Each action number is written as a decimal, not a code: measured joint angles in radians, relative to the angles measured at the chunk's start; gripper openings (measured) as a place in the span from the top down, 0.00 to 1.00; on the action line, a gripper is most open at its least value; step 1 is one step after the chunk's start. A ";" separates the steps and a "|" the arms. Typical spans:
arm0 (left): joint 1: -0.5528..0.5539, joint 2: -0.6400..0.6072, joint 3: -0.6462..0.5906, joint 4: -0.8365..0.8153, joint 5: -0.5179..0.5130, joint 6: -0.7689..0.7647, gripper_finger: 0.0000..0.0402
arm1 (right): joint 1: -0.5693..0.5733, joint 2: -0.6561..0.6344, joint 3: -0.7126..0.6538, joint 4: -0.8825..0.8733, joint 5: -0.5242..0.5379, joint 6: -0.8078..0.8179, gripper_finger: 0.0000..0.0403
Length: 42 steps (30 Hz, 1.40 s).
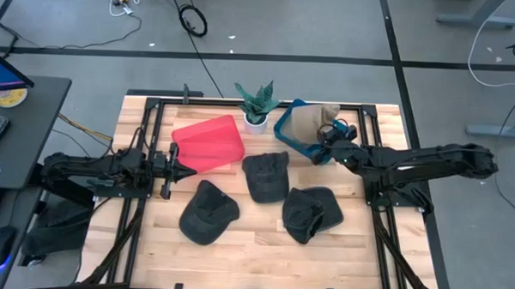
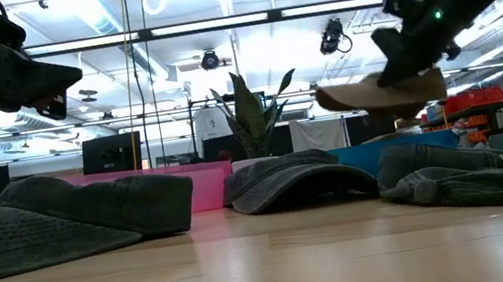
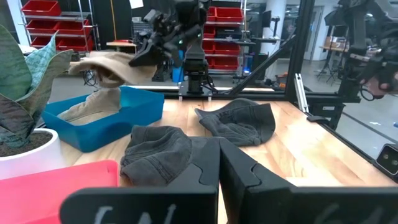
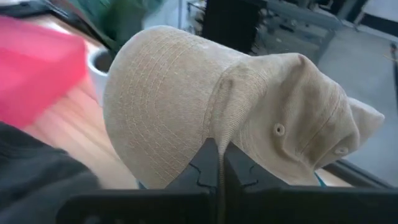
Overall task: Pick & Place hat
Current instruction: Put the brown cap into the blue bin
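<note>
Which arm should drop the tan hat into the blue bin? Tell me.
Right. The right gripper is shut on the tan hat, holding it over the blue bin. The left gripper is far off beside the red bin.

bright overhead ceiling lights (image 2: 111,21) | soft shadows | wrist foreground blurred

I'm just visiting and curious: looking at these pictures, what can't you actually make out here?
- Blue bin: in the high view the tan hat, held by the right pincer, covers its inside.
- Red bin: only its outside shows in the low view, but the high view shows it empty.
- Potted plant: blurred and mostly behind the hat in the right wrist view.
- Left pincer: waits beside the red bin; the low view cuts it off.
</note>
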<state>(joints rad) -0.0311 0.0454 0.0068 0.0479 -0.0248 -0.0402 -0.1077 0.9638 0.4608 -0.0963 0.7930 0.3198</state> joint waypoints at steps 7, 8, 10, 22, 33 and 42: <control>0.000 0.000 0.000 0.000 0.000 0.000 0.99 | -0.067 0.081 -0.043 0.066 -0.057 0.042 1.00; 0.000 0.000 0.000 0.000 0.000 0.000 0.99 | -0.076 0.096 -0.051 0.089 -0.074 0.042 1.00; 0.000 0.000 0.000 0.000 0.000 0.000 0.99 | -0.094 0.133 -0.064 0.142 -0.116 0.045 1.00; 0.000 0.000 0.000 0.000 0.000 0.000 0.99 | -0.185 0.359 -0.065 0.214 -0.201 0.087 1.00; 0.000 0.000 0.000 0.000 0.000 0.000 0.99 | -0.211 0.438 -0.063 0.254 -0.226 0.076 0.98; 0.000 0.000 0.000 0.000 0.000 0.000 0.99 | -0.211 0.388 -0.065 0.242 -0.263 0.060 0.86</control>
<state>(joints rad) -0.0311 0.0456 0.0071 0.0479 -0.0246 -0.0399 -0.3183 1.3518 0.3958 0.1455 0.5297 0.3794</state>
